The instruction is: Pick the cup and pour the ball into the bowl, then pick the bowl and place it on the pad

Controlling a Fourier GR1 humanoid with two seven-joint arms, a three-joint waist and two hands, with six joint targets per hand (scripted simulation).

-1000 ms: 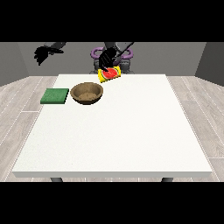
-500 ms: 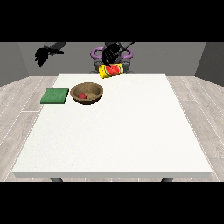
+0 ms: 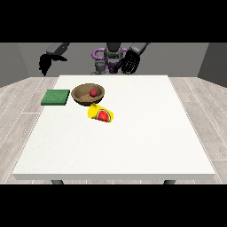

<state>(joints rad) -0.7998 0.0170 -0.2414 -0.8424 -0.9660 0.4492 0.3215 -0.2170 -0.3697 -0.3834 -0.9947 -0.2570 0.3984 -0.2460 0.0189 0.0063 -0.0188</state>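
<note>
Nearest the camera, the large white table shows a broad bare stretch running from its front edge back to about the middle, and the whole half at the view's right is bare up to the far edge.

Past that stretch lies the yellow cup with a red watermelon picture on its side. It is tipped over on the tabletop, resting on its side, just in front of the bowl and apart from both hands. Whether anything is inside the cup cannot be made out.

Just behind the cup sits the round brown wooden bowl, upright on the table. The small red ball rests inside it, a little towards the view's right of the bowl's middle.

Beside the bowl, towards the view's left, the flat green square pad lies on the table close to the left edge, with a narrow gap between it and the bowl. Nothing rests on it.

Farther back, above the table's far edge, the black hand at the view's right hangs in the air with its fingers pointing downward and somewhat spread, holding nothing. The black hand at the view's left hangs beyond the table's far left corner, fingers drooping loosely, also holding nothing.
</note>
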